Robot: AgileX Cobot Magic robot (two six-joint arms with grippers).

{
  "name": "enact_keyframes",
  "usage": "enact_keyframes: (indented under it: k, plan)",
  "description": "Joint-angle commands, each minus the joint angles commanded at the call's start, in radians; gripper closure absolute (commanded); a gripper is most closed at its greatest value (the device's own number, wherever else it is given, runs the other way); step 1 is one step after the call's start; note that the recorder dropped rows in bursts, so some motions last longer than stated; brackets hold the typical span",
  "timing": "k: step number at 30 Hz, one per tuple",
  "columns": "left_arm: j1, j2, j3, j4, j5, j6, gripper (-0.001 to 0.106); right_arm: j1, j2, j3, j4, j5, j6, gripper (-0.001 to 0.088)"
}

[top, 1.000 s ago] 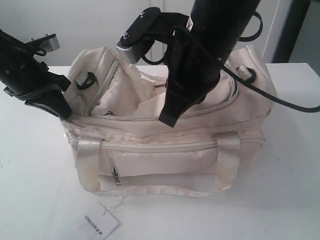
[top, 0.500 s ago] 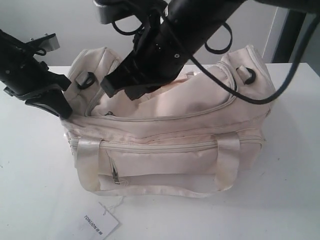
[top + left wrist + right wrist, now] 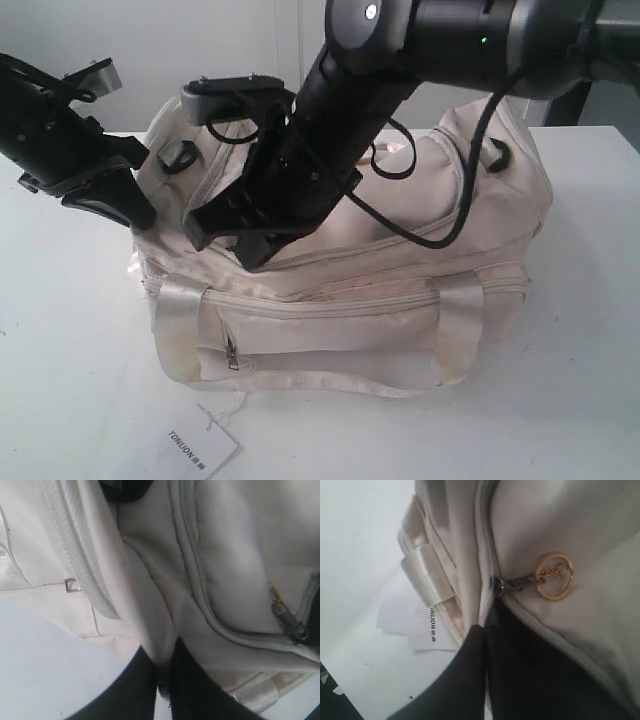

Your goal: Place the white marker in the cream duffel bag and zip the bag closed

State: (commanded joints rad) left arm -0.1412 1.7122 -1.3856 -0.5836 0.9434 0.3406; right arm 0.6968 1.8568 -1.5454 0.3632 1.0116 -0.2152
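left gripper (image 3: 164, 657) pinches a fold of the soft cream fabric duffel bag (image 3: 340, 335): hold it taut. right gripper (image 3: 485, 625) closed at the metal zip slider (image 3: 496, 585); pull along the curved track. slim white marker unseen, likely inside.

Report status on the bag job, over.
Left gripper pinching cream duffel bag end fabric. Right gripper shut, tips at the zip slider. White marker not in view. No obstruction seen along the zip.
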Motion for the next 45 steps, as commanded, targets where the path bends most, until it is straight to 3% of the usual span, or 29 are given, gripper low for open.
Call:
enact_keyframes:
  k: [9,15,17,20,23,25,35,40,45]
  plan:
    - [0.0,0.0,0.0,-0.018,0.0,0.0,0.105,0.0,0.049,0.0,-0.059,-0.007,0.015,0.0868]
    - [0.0,0.0,0.0,-0.014,0.0,0.008,0.105,0.0,-0.039,-0.005,-0.116,-0.053,0.012,0.0862]
    - [0.0,0.0,0.0,-0.014,-0.002,0.016,0.105,0.0,-0.058,-0.005,-0.163,-0.068,-0.075,0.0771]
    - [0.0,0.0,0.0,-0.014,-0.002,0.019,0.105,0.0,-0.052,0.002,-0.206,-0.082,-0.363,0.063]
    - [0.0,0.0,0.0,-0.014,-0.002,0.026,0.105,0.0,-0.022,0.002,-0.206,-0.089,-0.63,0.0577]
    - [0.0,0.0,0.0,-0.014,-0.002,0.026,0.105,0.0,-0.001,0.002,-0.207,-0.112,-0.679,0.0577]
    - [0.0,0.0,0.0,-0.014,-0.002,0.043,0.105,0.0,0.079,0.002,-0.197,-0.192,-0.667,0.0357]
    - [0.0,0.0,0.0,-0.014,-0.002,0.046,0.105,0.0,0.103,0.002,-0.199,-0.274,-0.618,0.0357]
    - [0.0,0.0,0.0,-0.014,-0.007,0.045,0.105,0.0,0.146,0.002,-0.199,-0.273,-0.618,0.0366]
